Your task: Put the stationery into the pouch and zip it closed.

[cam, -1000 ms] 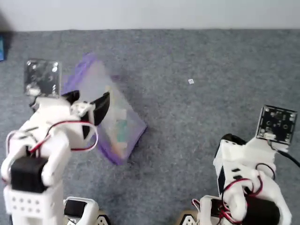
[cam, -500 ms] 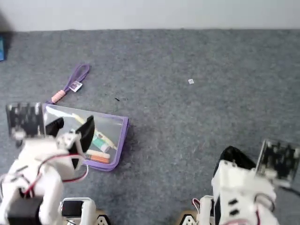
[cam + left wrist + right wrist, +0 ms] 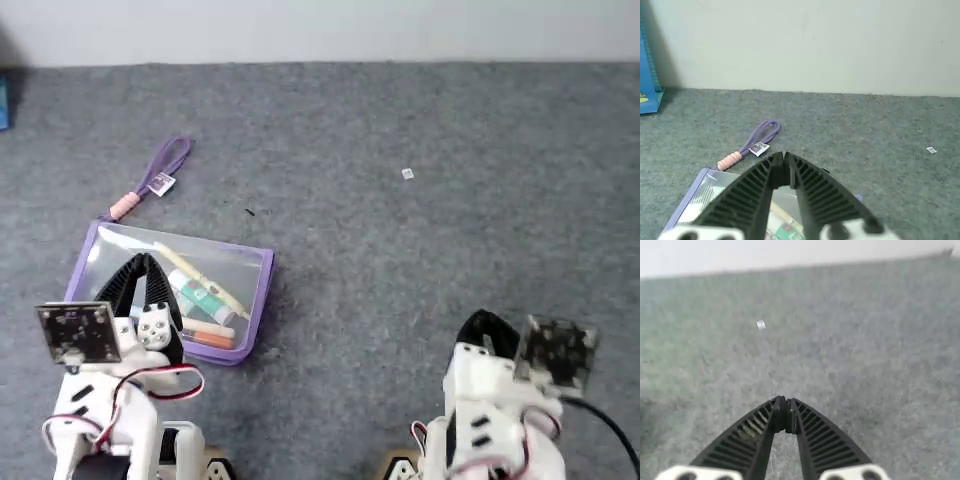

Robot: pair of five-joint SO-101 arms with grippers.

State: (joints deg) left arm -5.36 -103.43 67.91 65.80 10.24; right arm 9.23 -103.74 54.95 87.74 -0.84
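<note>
A clear pouch with purple edging (image 3: pixel 240 262) lies flat on the grey carpet at the left, with pens and other stationery (image 3: pixel 205 298) inside. Its purple wrist loop (image 3: pixel 165 160) with a pink bead stretches away toward the back. My left gripper (image 3: pixel 140 262) hangs above the pouch's near half, shut and empty. In the left wrist view the shut left gripper (image 3: pixel 784 159) points toward the wrist loop (image 3: pixel 760 136), with the pouch (image 3: pixel 702 200) under it. At the front right my right gripper (image 3: pixel 785 402) is shut over bare carpet, with nothing in it.
A tiny white scrap (image 3: pixel 407 174) lies on the carpet right of centre, also the white scrap (image 3: pixel 760 324) ahead of the right gripper. A blue box (image 3: pixel 647 65) stands by the white wall at the far left. Grey carpet (image 3: pixel 420 250) stretches between the arms.
The left arm let go of the pouch, which dropped from a raised tilt to flat on the carpet, and drew back toward the front. The right arm also pulled back.
</note>
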